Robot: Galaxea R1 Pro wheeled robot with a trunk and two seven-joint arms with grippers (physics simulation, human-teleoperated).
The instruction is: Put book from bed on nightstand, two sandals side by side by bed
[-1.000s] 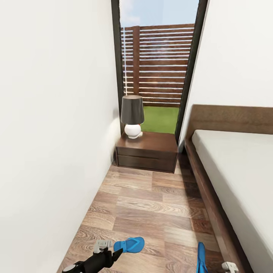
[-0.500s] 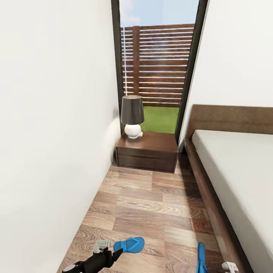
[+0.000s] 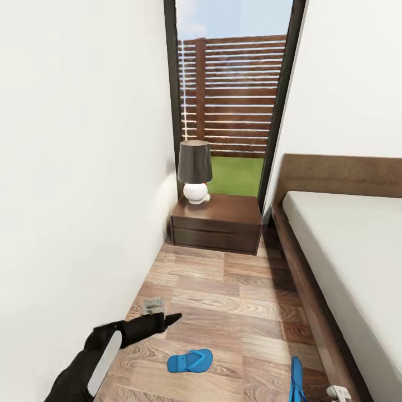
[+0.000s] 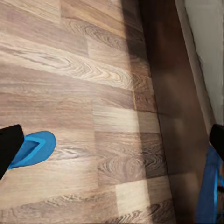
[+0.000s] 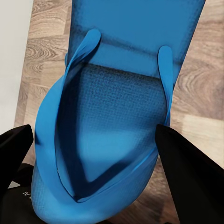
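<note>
The main risk, as I judge it, lies with the bright blue flat flip-flop gripped by the right gripper: its 2 black fingers close on the sole's edges only, so the soft sole hangs on edge by the bed's dark brown wooden frame and could twist out or land upside down when lowered. The other blue flip-flop lies flat, straps up, on the grey-brown plank floor, well apart from its mate, so pairing could end up uneven. The left gripper hovers above the floor, jaws spread wide and empty. The dark 2-drawer nightstand stands beyond.
</note>
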